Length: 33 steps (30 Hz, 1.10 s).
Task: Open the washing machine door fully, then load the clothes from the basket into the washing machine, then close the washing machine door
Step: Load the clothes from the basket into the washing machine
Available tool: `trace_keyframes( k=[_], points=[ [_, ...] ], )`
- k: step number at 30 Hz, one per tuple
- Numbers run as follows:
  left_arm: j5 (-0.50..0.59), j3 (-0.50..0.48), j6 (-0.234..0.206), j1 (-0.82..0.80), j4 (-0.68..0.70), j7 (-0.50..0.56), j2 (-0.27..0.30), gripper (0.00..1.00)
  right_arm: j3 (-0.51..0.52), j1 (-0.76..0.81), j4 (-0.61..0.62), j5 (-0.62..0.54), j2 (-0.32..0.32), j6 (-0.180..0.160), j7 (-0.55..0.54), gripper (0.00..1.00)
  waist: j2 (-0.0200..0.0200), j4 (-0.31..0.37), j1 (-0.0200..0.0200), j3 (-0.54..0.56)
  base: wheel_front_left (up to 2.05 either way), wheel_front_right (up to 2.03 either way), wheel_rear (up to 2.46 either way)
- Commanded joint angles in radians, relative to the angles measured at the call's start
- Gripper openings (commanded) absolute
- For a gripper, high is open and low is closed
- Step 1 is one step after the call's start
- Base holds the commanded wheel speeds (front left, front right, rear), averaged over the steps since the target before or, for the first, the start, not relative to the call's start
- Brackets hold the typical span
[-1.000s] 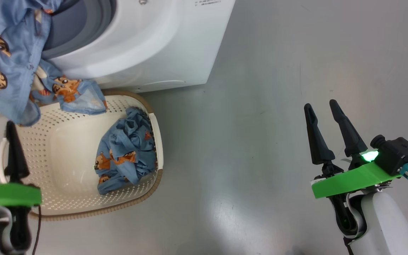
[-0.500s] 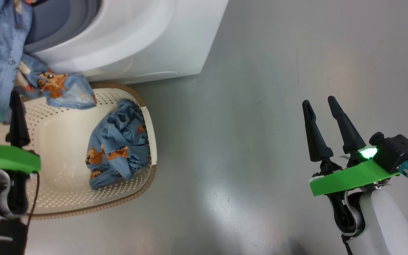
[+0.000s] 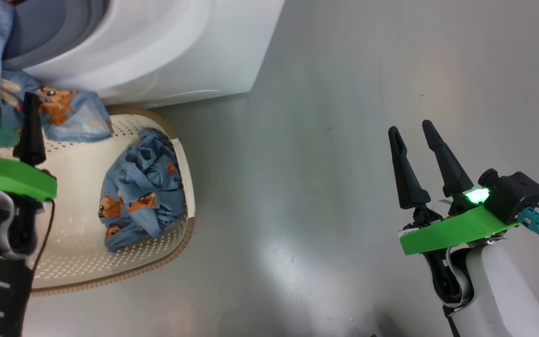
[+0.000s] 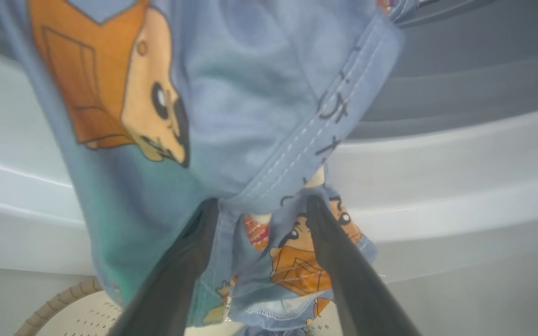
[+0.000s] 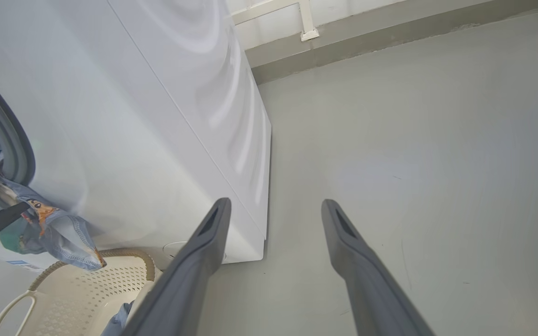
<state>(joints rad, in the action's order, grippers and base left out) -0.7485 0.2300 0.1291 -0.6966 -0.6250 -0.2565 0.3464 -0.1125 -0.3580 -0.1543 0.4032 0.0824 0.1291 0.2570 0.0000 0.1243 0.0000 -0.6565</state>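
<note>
Head view: left gripper [image 3: 11,104] spread at hanging garment [image 3: 70,117] draped from washing machine [image 3: 157,47] over basket [image 3: 70,196]; clothes [image 3: 138,187] bundled in basket. Right gripper [image 3: 410,127] spread, empty.
Left wrist view: hanging garment between parted fingers [image 4: 180,270], unclamped.
Right wrist view: floor [image 5: 437,163] beyond parted fingers.

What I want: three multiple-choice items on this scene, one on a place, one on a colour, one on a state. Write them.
1. Where is the crumpled garment?
A. on the floor
B. in the basket
C. on the washer

2. What colour is the basket's rim?
A. green
B. black
C. brown

3. How is the right pincer?
A. open, empty
B. shut on cloth
C. shut on a handle

Key: B, it lies against the basket's inner wall; C, a brown woven band edges it; A, it stands wide with nothing in it.
</note>
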Motion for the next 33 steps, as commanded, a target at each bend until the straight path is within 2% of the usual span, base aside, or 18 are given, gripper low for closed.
trace_keyframes(
  k=[1, 9, 11, 12, 13, 14, 21, 28, 33],
  points=[
    [-0.023, -0.007, 0.002, -0.019, 0.006, -0.005, 0.059, 1.0, -0.022, 0.006, 0.022, -0.012, -0.009, 0.002, 0.005, 1.0, 0.0, 0.007, 0.0, -0.002, 0.0, 0.0, 0.0],
    [-0.114, 0.018, 0.002, -0.073, -0.035, -0.005, 0.081, 1.0, -0.025, 0.006, 0.022, -0.013, -0.013, 0.002, 0.005, 1.0, 0.0, 0.022, 0.0, -0.004, 0.0, 0.0, 0.0],
    [-0.133, 0.004, 0.002, -0.079, -0.039, -0.005, 0.08, 0.47, -0.023, 0.007, 0.023, -0.014, -0.014, 0.002, 0.005, 1.0, 0.0, 0.023, 0.0, -0.003, 0.0, 0.0, 0.0],
    [-0.141, -0.001, 0.002, -0.079, -0.04, -0.005, 0.078, 0.24, -0.022, 0.007, 0.023, -0.014, -0.015, 0.002, 0.005, 1.0, 0.0, 0.023, 0.0, -0.003, 0.0, 0.0, 0.0],
    [-0.148, -0.006, 0.002, -0.08, -0.04, -0.005, 0.076, 0.04, -0.021, 0.007, 0.024, -0.015, -0.015, 0.002, 0.005, 1.0, 0.0, 0.022, 0.0, -0.003, 0.0, 0.0, 0.0],
    [-0.151, -0.009, 0.002, -0.079, -0.039, -0.005, 0.076, 0.0, -0.02, 0.008, 0.024, -0.015, -0.015, 0.002, 0.005, 1.0, 0.0, 0.021, 0.0, -0.002, 0.0, 0.0, 0.0],
    [-0.13, -0.079, 0.002, -0.035, 0.019, -0.005, 0.074, 0.0, -0.011, 0.008, 0.025, -0.017, -0.016, 0.002, 0.005, 1.0, 0.0, 0.004, 0.0, 0.001, 0.0, 0.0, 0.0],
    [-0.043, -0.231, 0.002, 0.066, 0.198, -0.005, 0.034, 0.0, -0.004, 0.012, 0.028, -0.018, -0.019, 0.002, 0.005, 1.0, 0.0, -0.016, 0.0, 0.0, 0.0, 0.0, 0.0],
    [0.022, -0.28, 0.002, 0.087, 0.315, -0.005, 0.018, 0.0, -0.002, 0.011, 0.028, -0.019, -0.021, 0.002, 0.005, 1.0, 0.0, -0.024, 0.0, -0.003, 0.0, 0.0, 0.0]
  ],
)
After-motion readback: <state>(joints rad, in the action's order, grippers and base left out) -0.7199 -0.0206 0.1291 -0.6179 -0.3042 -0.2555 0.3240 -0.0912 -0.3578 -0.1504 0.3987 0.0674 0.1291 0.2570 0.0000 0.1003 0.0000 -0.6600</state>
